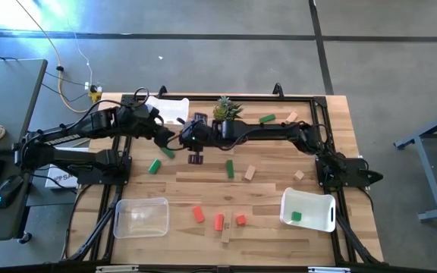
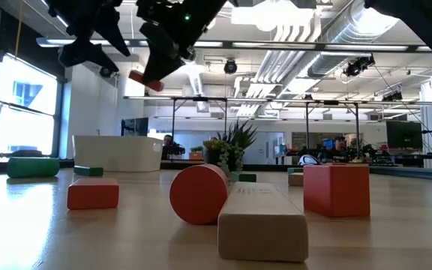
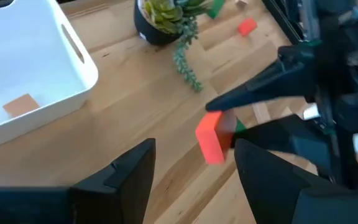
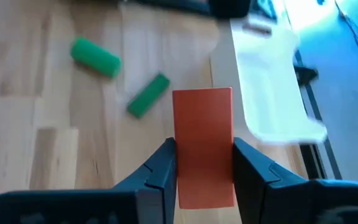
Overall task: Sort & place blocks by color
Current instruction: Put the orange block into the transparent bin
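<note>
Tabletop holds three bins (image 1: 306,210); right gripper (image 4: 204,163) clamps one red block (image 4: 204,143).

Probably an open-plan lab: exposed ceiling ducts (image 2: 351,34) (desks beyond).

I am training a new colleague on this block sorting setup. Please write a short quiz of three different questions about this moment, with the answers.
1. True or false: the right gripper is shut on a red-orange block.
2. Which bin holds a green block? A) the white bin at the table's front right B) the clear bin C) the white bin at the back
3. Fill in: the left gripper is ____, holding nothing.

Key: 1 true; 2 A; 3 open.
</note>
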Controlling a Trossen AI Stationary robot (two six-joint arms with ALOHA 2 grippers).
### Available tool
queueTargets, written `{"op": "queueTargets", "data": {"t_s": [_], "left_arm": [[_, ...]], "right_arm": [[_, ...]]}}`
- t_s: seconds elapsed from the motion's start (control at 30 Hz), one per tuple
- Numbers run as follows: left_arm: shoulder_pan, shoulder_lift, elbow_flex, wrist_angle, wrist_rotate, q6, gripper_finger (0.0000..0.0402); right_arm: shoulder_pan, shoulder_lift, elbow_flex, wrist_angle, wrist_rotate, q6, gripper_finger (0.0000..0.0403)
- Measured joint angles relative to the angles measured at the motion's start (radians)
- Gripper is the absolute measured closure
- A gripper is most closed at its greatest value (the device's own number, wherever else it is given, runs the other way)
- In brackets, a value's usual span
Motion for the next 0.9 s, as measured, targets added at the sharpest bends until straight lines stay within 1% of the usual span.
{"op": "queueTargets", "data": {"t_s": [0.1, 0.2, 0.33, 0.43, 0.67, 0.8, 0.9], "left_arm": [[0.022, 0.006, 0.000, 0.001, 0.000, -0.064, 0.0194], [0.038, 0.014, 0.000, 0.011, 0.011, -0.144, 0.0194], [0.054, 0.024, 0.000, 0.011, 0.077, -0.220, 0.0194], [0.054, 0.025, 0.000, 0.012, 0.115, -0.270, 0.0194], [0.053, 0.025, 0.000, 0.054, 0.117, -0.332, 0.0194], [0.053, 0.025, 0.000, 0.059, 0.117, -0.335, 0.0194], [0.053, 0.025, 0.000, 0.059, 0.117, -0.348, 0.0194]], "right_arm": [[-0.015, 0.000, 0.000, 0.013, -0.030, -0.043, 0.0311], [-0.023, -0.007, 0.000, 0.016, -0.030, -0.068, 0.0311], [-0.026, -0.009, 0.001, 0.025, -0.010, -0.073, 0.0311], [-0.026, -0.010, 0.001, 0.055, -0.021, -0.067, 0.0311], [-0.023, -0.010, 0.001, 0.071, -0.033, -0.037, 0.0311], [-0.010, -0.010, 0.002, 0.082, -0.031, -0.012, 0.0311], [-0.002, -0.009, 0.027, 0.085, -0.030, -0.003, 0.0311]]}}
